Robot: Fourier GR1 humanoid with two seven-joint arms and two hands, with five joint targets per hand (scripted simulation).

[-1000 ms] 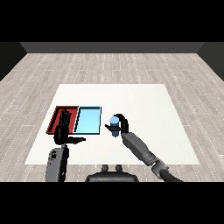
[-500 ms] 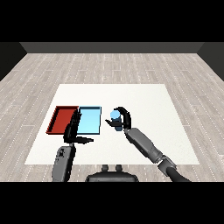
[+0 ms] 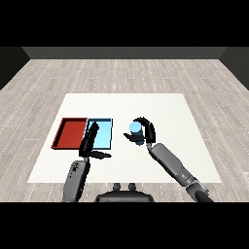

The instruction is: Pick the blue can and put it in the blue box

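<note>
Because the job is to carry a can into a tray, the white table (image 3: pixel 160 104) is laid out simply, with both trays lying side by side toward its left and near part and bare surface to the right of them. Of the pair, the red tray (image 3: pixel 72 132) sits farthest left, and the light blue tray (image 3: pixel 104 133), the one the task calls the blue box, lies touching its right edge, so the goal is the closer of the two to the can.

Coming in from the lower right, the right forearm (image 3: pixel 171 165) angles up and leftward, which puts the right hand (image 3: pixel 146 132) just to the right of the light blue tray. That hand has its fingers and thumb curled round the blue can (image 3: pixel 135 130), holding it upright; whether the can is lifted off the table or resting on it cannot be told. The can is not yet over the tray, so a short move to the left seems to be what remains before release.

Meanwhile the left hand (image 3: pixel 90 141) holds nothing, its fingers straight and pointing away over the near left corner of the light blue tray, the thumb sticking out to the right; it may crowd the drop spot.
</note>
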